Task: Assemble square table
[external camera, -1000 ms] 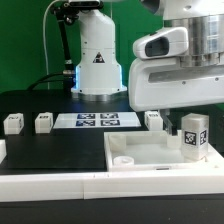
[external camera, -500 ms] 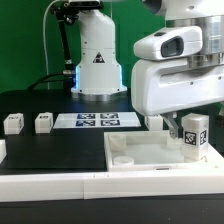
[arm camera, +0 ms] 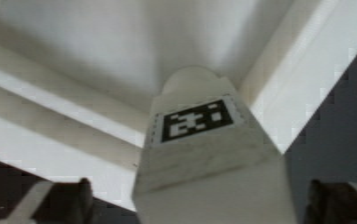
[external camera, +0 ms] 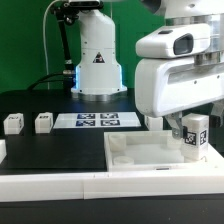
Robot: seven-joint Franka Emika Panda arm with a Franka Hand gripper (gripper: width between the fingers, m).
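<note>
The square table's white slab (external camera: 140, 158) lies rim-up at the exterior view's right. One white tagged leg (external camera: 196, 135) stands upright in its near right corner. My gripper (external camera: 190, 126) hangs over that leg. In the wrist view the leg (arm camera: 201, 130) fills the space between the two dark fingers (arm camera: 59, 200), with a thin gap on each side, so my gripper (arm camera: 196, 208) is open around it. Two more legs (external camera: 13, 124) (external camera: 43, 122) stand at the left, and another leg (external camera: 153, 121) peeks out behind the hand.
The marker board (external camera: 95, 121) lies flat in front of the robot's base (external camera: 97, 60). A long white border bar (external camera: 60, 186) runs along the front edge of the black table, and another white piece (external camera: 2, 150) shows at the left edge.
The hand has turned in place, and the standing leg has stayed where it was. The other legs have not moved.
</note>
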